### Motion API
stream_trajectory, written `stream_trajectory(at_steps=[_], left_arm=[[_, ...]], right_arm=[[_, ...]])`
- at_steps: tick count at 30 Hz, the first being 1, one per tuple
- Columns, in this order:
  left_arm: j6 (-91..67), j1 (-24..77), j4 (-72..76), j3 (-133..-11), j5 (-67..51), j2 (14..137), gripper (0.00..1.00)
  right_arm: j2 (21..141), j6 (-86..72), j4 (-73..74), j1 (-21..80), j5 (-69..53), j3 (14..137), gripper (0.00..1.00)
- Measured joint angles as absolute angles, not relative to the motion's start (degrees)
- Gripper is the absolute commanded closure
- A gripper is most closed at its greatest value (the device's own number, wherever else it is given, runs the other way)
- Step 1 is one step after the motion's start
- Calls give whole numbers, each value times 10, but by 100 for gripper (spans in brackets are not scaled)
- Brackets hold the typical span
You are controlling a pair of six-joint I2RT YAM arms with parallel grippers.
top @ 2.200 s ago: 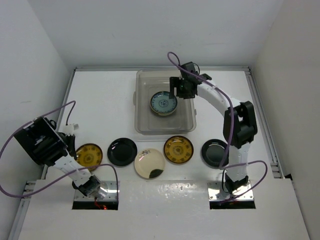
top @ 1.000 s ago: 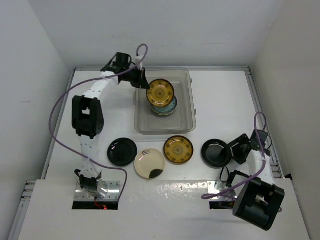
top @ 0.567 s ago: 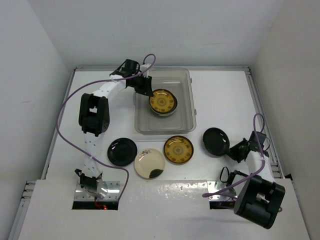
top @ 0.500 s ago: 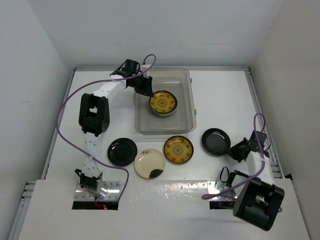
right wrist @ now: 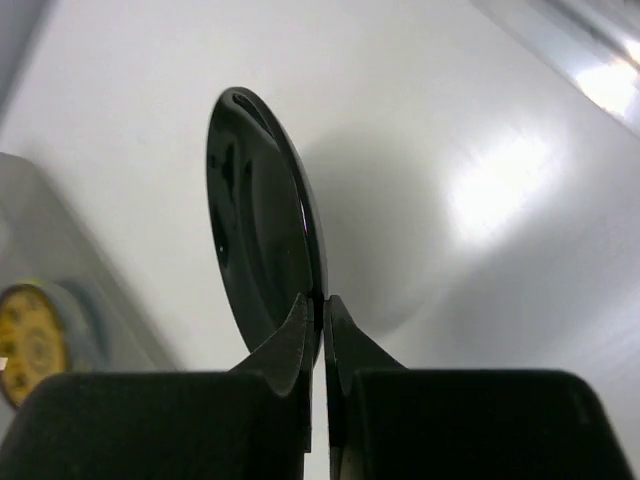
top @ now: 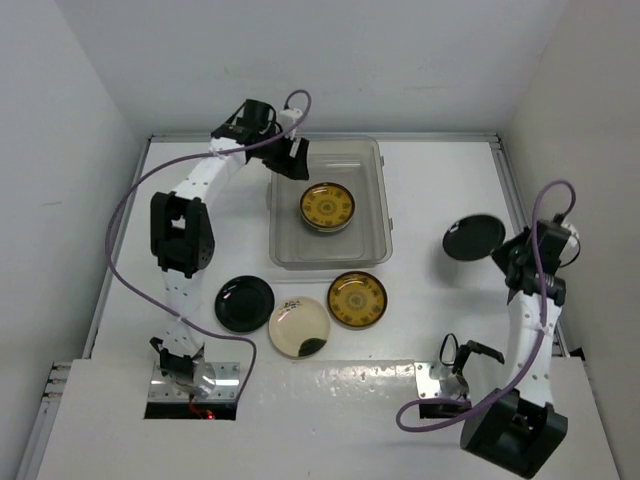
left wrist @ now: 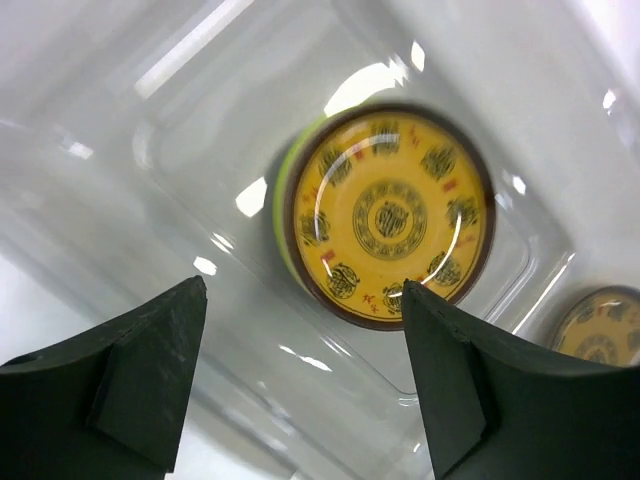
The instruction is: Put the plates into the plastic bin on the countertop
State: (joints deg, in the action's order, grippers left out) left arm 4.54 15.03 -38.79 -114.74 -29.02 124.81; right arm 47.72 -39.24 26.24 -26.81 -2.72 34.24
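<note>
A yellow-brown patterned plate [top: 326, 205] lies in the plastic bin [top: 300, 250] on top of other plates; a lime green rim [left wrist: 283, 200] shows under it in the left wrist view. My left gripper [top: 290, 160] hangs open over the bin's far left corner with nothing between its fingers [left wrist: 150, 370]. My right gripper [top: 505, 255] is shut on the rim of a glossy black plate [top: 473, 237], held on edge above the countertop [top: 200, 220] to the right of the bin. In front of the bin lie a black plate [top: 245, 303], a cream plate [top: 299, 327] and a yellow plate [top: 357, 298].
Metal rails [top: 525, 240] and white walls edge the countertop on the left, back and right. The left arm's purple cable [top: 125, 215] loops over the left side. The bin's clear wall [left wrist: 200, 150] fills the left wrist view.
My left gripper opened, left the yellow plate on the stack in the bin and drew back. My right gripper shut on the black plate and lifted it off the table, up and to the right.
</note>
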Motion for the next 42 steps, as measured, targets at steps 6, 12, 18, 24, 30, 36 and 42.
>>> stream_trajectory(at_steps=[6, 12, 18, 24, 30, 36, 42], left_arm=[[60, 99, -391, -1170, -302, 1161, 17], [119, -30, -421, -1098, -308, 1058, 41], [226, -105, -503, -884, -293, 1009, 45], [276, -116, -542, -645, -289, 992, 29], [296, -115, -529, -590, -289, 978, 28], [329, -88, -520, -584, -280, 1001, 32], [336, -60, -546, -592, -278, 1030, 40]], right_arm=[[545, -409, 219, -178, -10, 492, 100], [686, -423, 160, 32, 2, 595, 100], [911, -423, 135, 154, -43, 715, 100], [1083, -416, 152, 186, -70, 812, 98], [1162, -406, 177, 193, -98, 862, 48], [1162, -362, 219, 197, -98, 893, 35], [1088, -336, 234, 200, -79, 858, 35]])
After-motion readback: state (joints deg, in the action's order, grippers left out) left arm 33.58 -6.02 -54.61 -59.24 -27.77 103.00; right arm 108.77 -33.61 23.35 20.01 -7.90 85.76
